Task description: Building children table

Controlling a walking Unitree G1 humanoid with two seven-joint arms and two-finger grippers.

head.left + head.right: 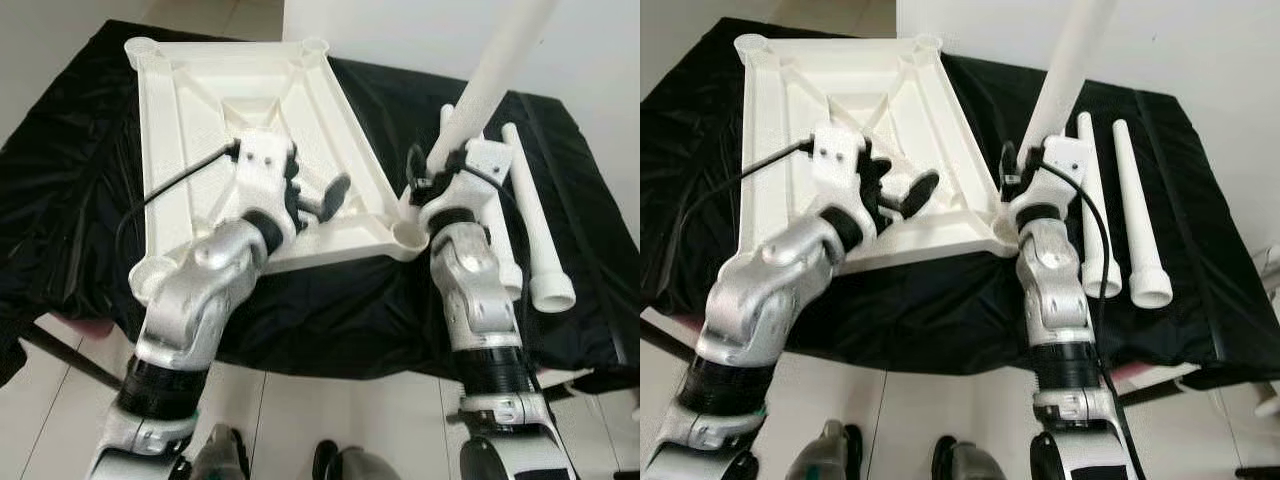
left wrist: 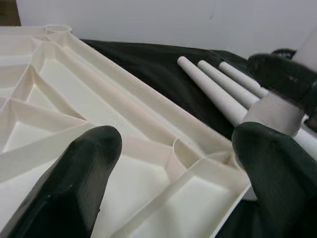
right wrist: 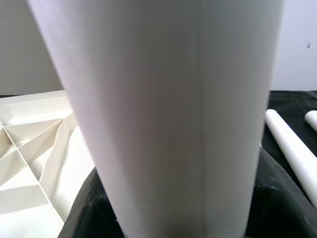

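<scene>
Upside-down white ribbed plastic tabletop (image 1: 190,110) lying on a black cloth-covered table (image 1: 60,180), corner sockets facing up. Left gripper (image 1: 318,200) poised over the tabletop's near right part, fingers spread wide, holding nothing. Right gripper (image 1: 1025,165) clamped around a long white tapered plastic leg (image 1: 1072,55), tilted upright beside the near right corner socket (image 1: 408,236). Three more white legs (image 1: 1137,215) lying flat on the cloth further right.

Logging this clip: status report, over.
Right gripper shut on table leg, upright at tabletop corner socket. Left gripper open over tabletop. Three spare legs alongside.
</scene>
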